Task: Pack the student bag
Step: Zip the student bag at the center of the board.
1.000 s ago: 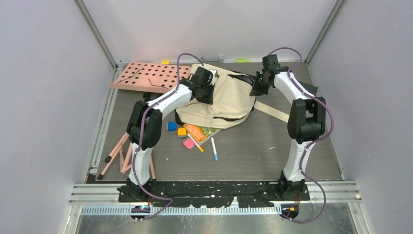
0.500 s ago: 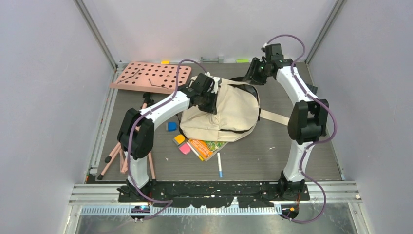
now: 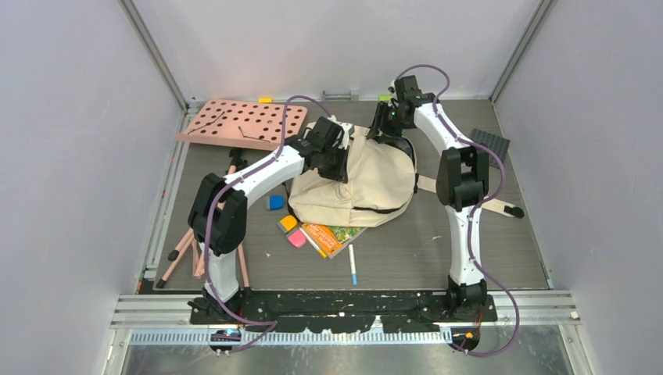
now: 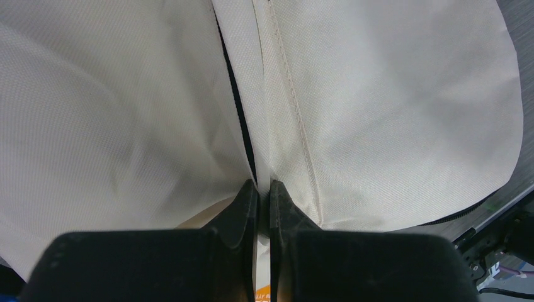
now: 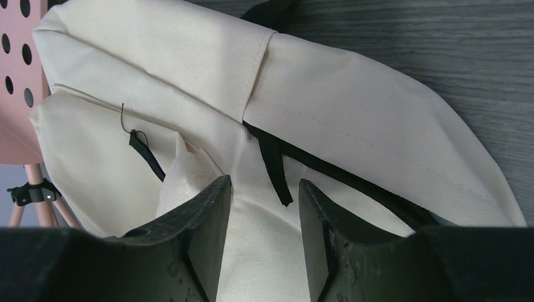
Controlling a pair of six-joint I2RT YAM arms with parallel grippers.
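The student bag (image 3: 367, 183) is a cream backpack lying mid-table, with its black trim toward the far side. My left gripper (image 3: 336, 154) is on its left upper part, and in the left wrist view that gripper (image 4: 263, 184) is shut on a fold of the bag's cream fabric (image 4: 390, 107). My right gripper (image 3: 383, 125) hovers over the bag's far edge. Seen from the right wrist, the right gripper (image 5: 263, 184) is open with only cream cloth (image 5: 352, 119) below it, and a short black strap end (image 5: 276, 173) hangs just ahead of the gap.
A pink perforated board (image 3: 242, 123) lies at the far left. A colourful book (image 3: 332, 234), a pen (image 3: 353, 266), and blue (image 3: 274, 202), orange (image 3: 288, 223) and pink (image 3: 297, 238) blocks lie in front of the bag. Pink tripod legs (image 3: 188, 246) lie left. A beige strap (image 3: 500, 207) trails right.
My right gripper has opened and swung left along the bag's far edge. The bag has shifted slightly to the right and nearer, still held by the left gripper. The pen has moved nearer.
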